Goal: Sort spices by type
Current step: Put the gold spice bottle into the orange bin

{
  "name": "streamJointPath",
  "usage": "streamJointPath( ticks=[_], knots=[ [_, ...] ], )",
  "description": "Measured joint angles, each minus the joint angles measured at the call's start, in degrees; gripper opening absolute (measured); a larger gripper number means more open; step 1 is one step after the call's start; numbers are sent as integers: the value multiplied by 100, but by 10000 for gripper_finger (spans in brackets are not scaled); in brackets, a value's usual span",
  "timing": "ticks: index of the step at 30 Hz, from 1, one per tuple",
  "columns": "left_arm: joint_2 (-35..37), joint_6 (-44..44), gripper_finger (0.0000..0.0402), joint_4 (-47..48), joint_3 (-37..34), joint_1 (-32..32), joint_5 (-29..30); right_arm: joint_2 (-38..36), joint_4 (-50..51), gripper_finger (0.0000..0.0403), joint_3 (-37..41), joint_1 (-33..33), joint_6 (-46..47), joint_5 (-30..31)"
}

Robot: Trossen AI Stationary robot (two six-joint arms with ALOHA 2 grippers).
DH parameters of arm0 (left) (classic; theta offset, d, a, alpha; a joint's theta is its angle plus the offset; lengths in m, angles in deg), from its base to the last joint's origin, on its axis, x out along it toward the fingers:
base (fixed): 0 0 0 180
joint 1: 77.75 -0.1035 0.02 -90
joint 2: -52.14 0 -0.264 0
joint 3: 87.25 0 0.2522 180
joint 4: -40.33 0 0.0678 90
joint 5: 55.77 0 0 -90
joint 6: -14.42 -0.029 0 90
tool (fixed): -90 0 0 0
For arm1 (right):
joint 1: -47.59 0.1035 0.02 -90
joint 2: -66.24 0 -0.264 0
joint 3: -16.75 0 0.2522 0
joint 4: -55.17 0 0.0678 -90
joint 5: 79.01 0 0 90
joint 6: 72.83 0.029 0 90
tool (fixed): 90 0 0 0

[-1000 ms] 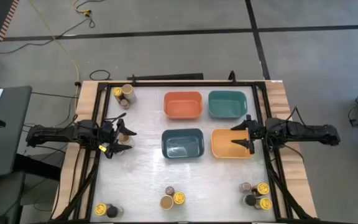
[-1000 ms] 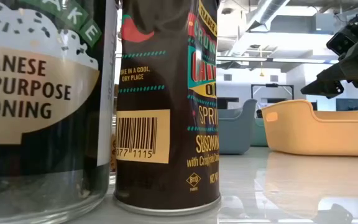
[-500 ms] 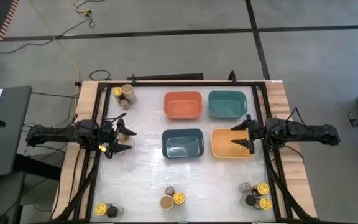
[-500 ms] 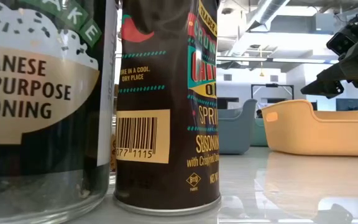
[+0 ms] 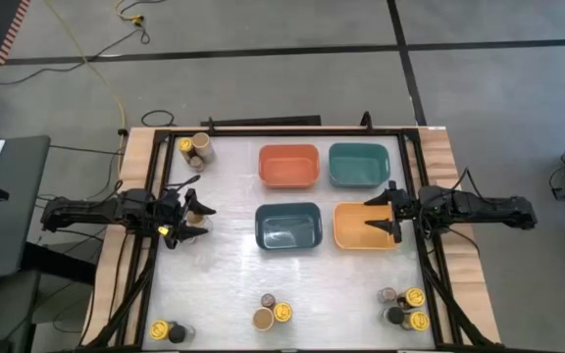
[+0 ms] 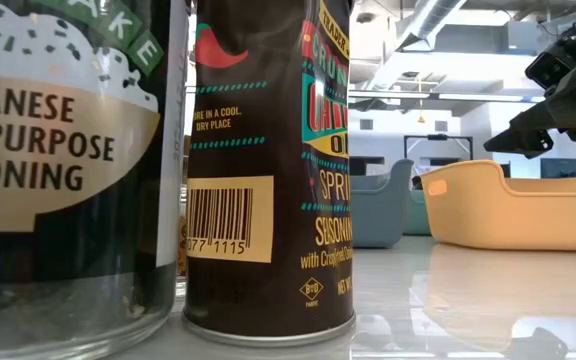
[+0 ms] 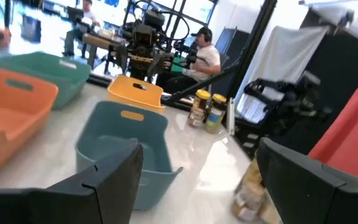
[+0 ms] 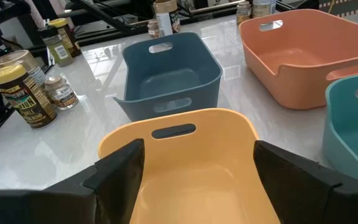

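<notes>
The spices stand upright on the white table in small clusters: at the far left (image 5: 194, 149), near left (image 5: 168, 331), near middle (image 5: 273, 313) and near right (image 5: 405, 307). Two jars (image 6: 268, 170) fill the low view. My left gripper (image 5: 196, 214) hovers open at the table's left side, pointing level toward the blue bin (image 7: 126, 155), with nothing between its fingers (image 7: 197, 180). My right gripper (image 5: 381, 213) hangs open over the yellow bin's (image 8: 191, 162) right end, tipped slightly down, also holding nothing.
Four bins sit at the table's middle: orange (image 5: 288, 165) and teal (image 5: 358, 164) at the far side, blue (image 5: 288, 226) and yellow (image 5: 364, 226) nearer. Bare tabletop lies between the bins and the near jars. A person (image 7: 204, 56) sits beyond the table.
My left gripper has rolled slightly about its own pointing line, staying in place. Nothing else has moved.
</notes>
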Motion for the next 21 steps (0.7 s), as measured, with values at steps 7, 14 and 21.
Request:
streamJointPath(
  ticks=[7,14,21],
  knots=[
    [0,-11,302,-151,260,0,11,-1,0,329,0,2,0,0],
    [-196,-1650,302,-659,900,0,967,1,1,329,-1,2,0,0],
    [-1667,-1609,302,84,2361,-2,1935,-1,0,329,0,1,0,0]
  ],
)
